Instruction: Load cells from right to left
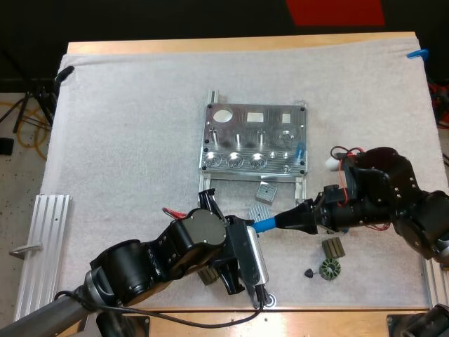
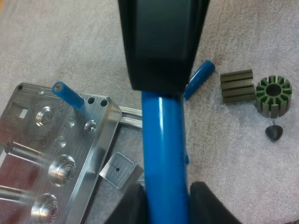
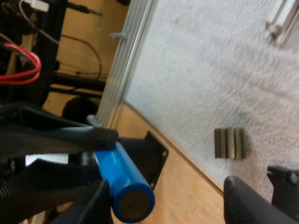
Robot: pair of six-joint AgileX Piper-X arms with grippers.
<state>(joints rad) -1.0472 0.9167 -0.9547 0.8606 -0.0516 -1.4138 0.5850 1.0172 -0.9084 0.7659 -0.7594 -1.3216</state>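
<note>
The risk I'd watch is a fumbled hand-off. The blue cell [image 2: 164, 154] is clamped at its near end between the fingers of the left end effector [image 2: 163, 205]. Its far end reaches into the right end effector [image 1: 287, 220], whose fingers stand wide apart, with the cell close against one finger [image 3: 96, 198] rather than centred. If the right one closes like that, I'd expect it to shove the cell sideways against the left's grip or catch it off-centre. If the left lets go first, the cell drops onto the surface [image 1: 126, 140] and may roll. The two end effectors are nearly nose to nose, so a small misjudged move could knock them together. The left arm reaches forward from low down with its wrist turned, and the right comes in level from the side, pointing at the left. The fixture [image 1: 252, 144] lies ahead of both, with one cell [image 2: 70, 95] already standing in it, and a loose cell [image 2: 200, 79] lies just beside the right end effector.
</note>
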